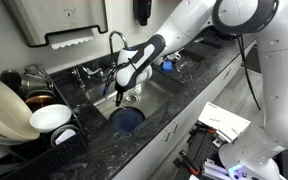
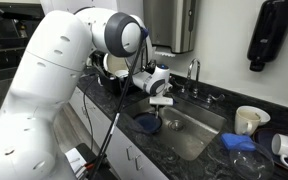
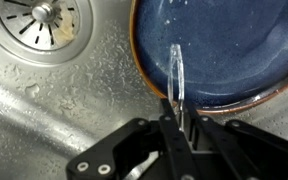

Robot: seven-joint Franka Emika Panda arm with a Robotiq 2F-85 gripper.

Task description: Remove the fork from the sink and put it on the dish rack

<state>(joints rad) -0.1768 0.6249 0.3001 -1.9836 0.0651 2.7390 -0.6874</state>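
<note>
Blue bowl (image 3: 234,50) covering sink (image 3: 94,110) floor beside drain (image 3: 46,12), faucet (image 2: 194,72) arching over basin, dish rack (image 1: 66,136) crowded.

A kitchen: steel sink (image 1: 156,93), faucet (image 1: 118,40), dish rack (image 1: 68,136), dark marbled countertop (image 1: 189,88)

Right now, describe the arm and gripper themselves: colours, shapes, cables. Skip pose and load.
The arm is glossy white, built of thick rounded shells with a dark grey round cap at a joint. A thin black cable hangs alongside it. The gripper is matte black, with flat linkage bars, small pale screw heads and narrow fingers. No markings can be read.
</note>
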